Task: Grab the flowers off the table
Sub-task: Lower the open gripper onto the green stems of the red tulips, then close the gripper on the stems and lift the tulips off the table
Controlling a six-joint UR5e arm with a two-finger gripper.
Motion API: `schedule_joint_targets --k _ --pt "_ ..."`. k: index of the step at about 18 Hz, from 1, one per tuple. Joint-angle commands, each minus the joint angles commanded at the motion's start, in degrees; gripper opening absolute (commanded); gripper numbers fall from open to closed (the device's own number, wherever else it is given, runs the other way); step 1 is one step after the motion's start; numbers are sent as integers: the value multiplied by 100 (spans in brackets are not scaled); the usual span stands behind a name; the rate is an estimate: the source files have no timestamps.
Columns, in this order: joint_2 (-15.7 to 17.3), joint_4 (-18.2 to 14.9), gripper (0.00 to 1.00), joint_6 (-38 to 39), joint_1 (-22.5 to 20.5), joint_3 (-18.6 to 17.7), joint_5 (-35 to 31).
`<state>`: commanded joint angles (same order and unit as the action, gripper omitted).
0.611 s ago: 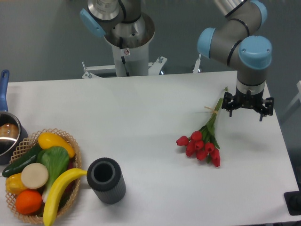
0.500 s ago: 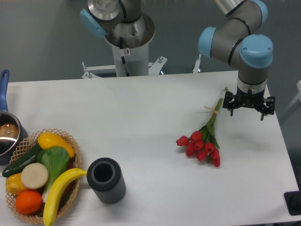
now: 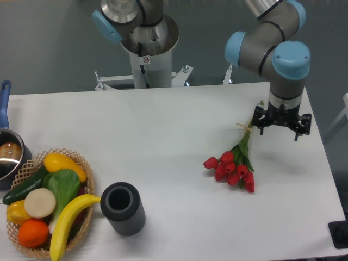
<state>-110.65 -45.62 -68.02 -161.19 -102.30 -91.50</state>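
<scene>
The flowers (image 3: 235, 163) lie flat on the counter (image 3: 163, 141) at right of centre, red buds bunched toward the lower part of the frame and the green stems running up and to the right, where a pale tie crosses them. The gripper (image 3: 277, 126) hangs at the upper right, just beside the stem ends, and its jaws stand apart with nothing between them. The bunch looks light and limp: the stems will likely bend and sag once lifted, and the buds look soft enough to crush or bruise under a squeeze. The best hold, as I judge it, is across the stems near the tie, where they are gathered tight and give the firmest section; a grip at the loose stem tips could let single stems slip out, and one on the buds risks damage. The stems lie low against the counter, so the jaws must come down close to the surface to straddle them. A basket (image 3: 32, 239) of produce, a dark cup (image 3: 123, 208) and a pot (image 3: 8, 157) sit at the left, well apart.
</scene>
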Motion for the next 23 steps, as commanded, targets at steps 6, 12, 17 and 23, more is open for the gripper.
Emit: schedule_joint_targets --k 6,12,17,23 --pt "-18 -26 100 -1204 -9 -272 606" --pt "-61 -26 100 -1337 114 -616 826" --pt "-193 -9 100 -1197 141 -572 888" --pt "-290 9 55 -933 211 -510 879"
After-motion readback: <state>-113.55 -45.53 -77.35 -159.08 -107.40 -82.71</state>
